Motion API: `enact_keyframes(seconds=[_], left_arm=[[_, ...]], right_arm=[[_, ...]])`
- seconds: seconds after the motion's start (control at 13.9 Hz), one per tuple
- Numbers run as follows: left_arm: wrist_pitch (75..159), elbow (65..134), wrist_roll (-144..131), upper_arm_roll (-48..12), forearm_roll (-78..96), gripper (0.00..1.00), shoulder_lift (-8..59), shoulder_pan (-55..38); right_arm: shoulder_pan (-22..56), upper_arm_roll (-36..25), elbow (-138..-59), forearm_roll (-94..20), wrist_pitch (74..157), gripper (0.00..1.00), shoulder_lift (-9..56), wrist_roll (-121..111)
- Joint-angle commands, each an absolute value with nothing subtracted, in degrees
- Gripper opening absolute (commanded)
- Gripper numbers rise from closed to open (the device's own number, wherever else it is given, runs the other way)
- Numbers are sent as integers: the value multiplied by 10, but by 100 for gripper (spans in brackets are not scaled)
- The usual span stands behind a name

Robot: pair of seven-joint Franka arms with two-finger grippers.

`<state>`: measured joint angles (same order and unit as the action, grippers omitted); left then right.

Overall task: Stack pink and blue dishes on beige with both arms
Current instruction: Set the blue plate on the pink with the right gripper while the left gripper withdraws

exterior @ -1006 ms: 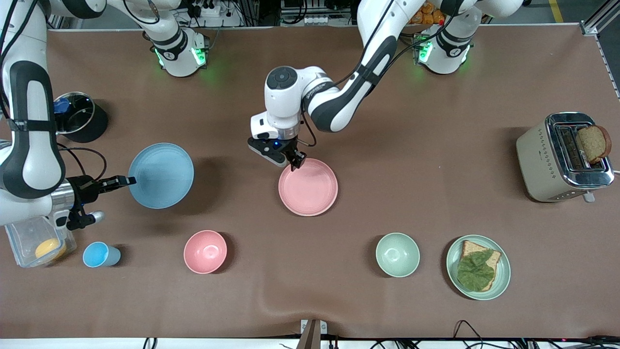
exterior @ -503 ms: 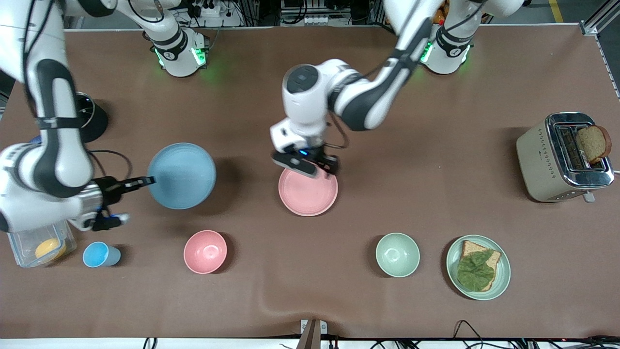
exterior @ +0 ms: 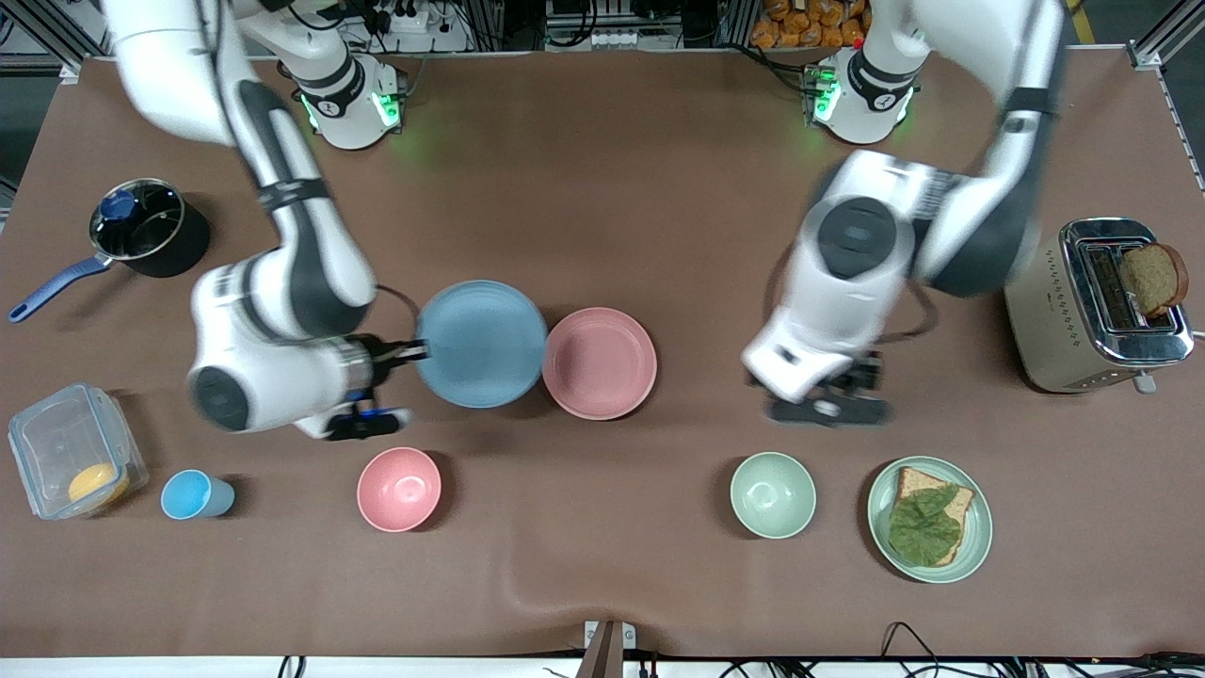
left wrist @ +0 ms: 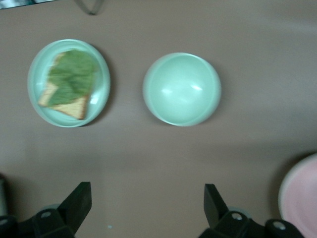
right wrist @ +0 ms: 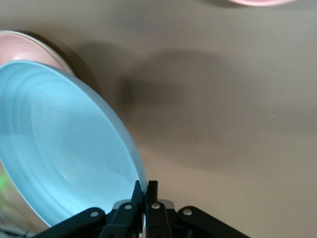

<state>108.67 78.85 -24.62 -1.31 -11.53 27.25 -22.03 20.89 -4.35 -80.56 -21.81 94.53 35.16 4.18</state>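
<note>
My right gripper [exterior: 416, 353] is shut on the rim of the light blue plate [exterior: 481, 344], which it holds tilted above the table. The blue plate's edge reaches the pale pink plate [exterior: 599, 363], which lies flat on the table mat. In the right wrist view the fingers [right wrist: 145, 191] pinch the blue plate [right wrist: 64, 148], with the pink plate [right wrist: 29, 47] just past it. My left gripper [exterior: 828, 407] hangs open and empty over bare mat beside the green bowl; the left wrist view shows its wide gap [left wrist: 146, 206]. No beige plate is in view.
Along the front stand a pink bowl [exterior: 399, 488], a blue cup [exterior: 193, 494], a clear box [exterior: 71, 461], a green bowl [exterior: 772, 494] and a green plate with bread and lettuce [exterior: 929, 518]. A pot [exterior: 141, 231] and a toaster [exterior: 1097, 306] sit at the table's ends.
My right arm carried the blue plate sideways until it reached the pink plate. My left gripper left the pink plate's rim and swung toward the left arm's end, over bare mat.
</note>
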Motion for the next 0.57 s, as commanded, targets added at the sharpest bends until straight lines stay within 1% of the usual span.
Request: enact_keyframes(seconds=[0.0, 0.22, 0.36, 0.5], left_arm=[[1063, 802, -241, -25, -75, 100, 234, -157], [1016, 803, -167, -24, -33, 100, 201, -101], [996, 803, -108, -23, -10, 100, 186, -61], [994, 830, -36, -19, 7, 100, 155, -29]], right_arm=[[256, -52, -802, -238, 980, 0, 372, 85], [286, -52, -804, -239, 1034, 0, 390, 87], [314, -52, -804, -236, 1055, 0, 401, 88], [322, -52, -804, -239, 1089, 0, 414, 89]])
